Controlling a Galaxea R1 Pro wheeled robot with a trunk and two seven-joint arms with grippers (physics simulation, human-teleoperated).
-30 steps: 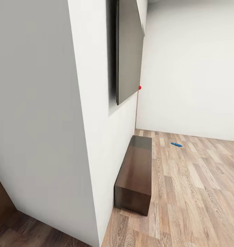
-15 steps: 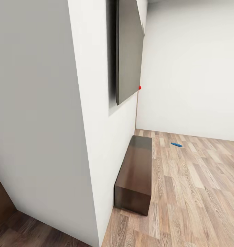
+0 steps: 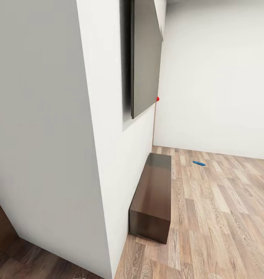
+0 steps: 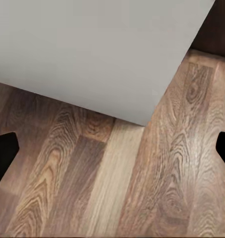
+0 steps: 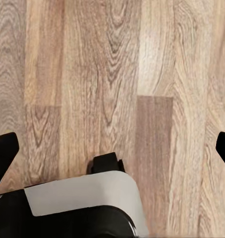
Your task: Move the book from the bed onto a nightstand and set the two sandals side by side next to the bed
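Note:
One bright blue sandal (image 3: pixel 199 163) lies flat on the light wood-plank floor (image 3: pixel 225 209) of the bedroom, far ahead near the white back wall. The book, the bed and the nightstand are out of view. In the left wrist view my left gripper (image 4: pixel 112 151) is open over dark wood floor beside a white wall corner (image 4: pixel 92 54), its black fingertips (image 4: pixel 3 156) wide apart. My right gripper (image 5: pixel 112 148) is open over light planks with nothing between its fingers.
A white wall corner (image 3: pixel 97 155) juts out close on my left. Along it stands a long dark TV bench (image 3: pixel 153 197), with a dark flat screen (image 3: pixel 145 58) mounted above. Open floor stretches to the right. The robot's base (image 5: pixel 83 203) sits below the right gripper.

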